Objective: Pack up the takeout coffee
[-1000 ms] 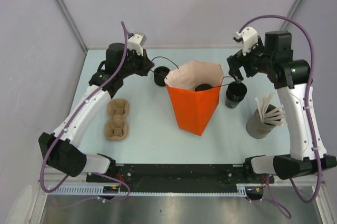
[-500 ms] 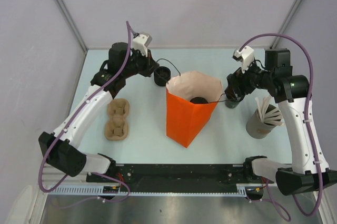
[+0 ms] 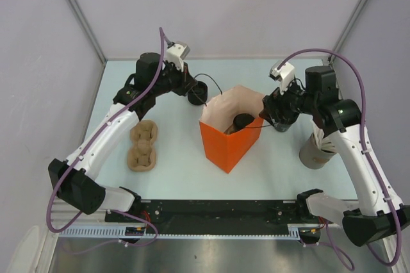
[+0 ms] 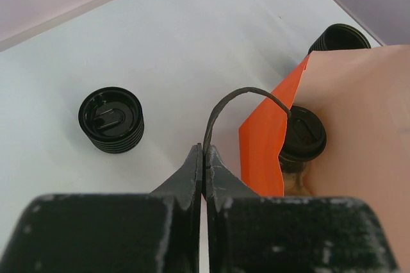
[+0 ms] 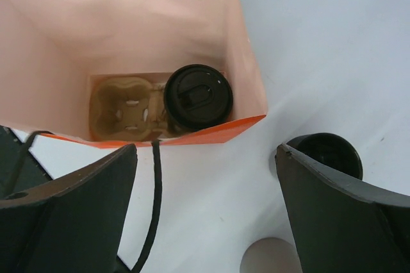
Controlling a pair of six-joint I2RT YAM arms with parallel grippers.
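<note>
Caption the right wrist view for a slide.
Open right gripper at the orange bag rim; one lidded cup sits in the tray inside, a second cup stands outside.

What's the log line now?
left tool shut on bag handle | right tool open at bag edge | packed cup in bag | left lid stack, right cup outside

Nothing to read here: no words, brands or numbers on the orange bag (image 3: 224,148), which shows plain sides. The black stack of lids on the table has raised marks moulded on its top lid, too small to read as lettering.
</note>
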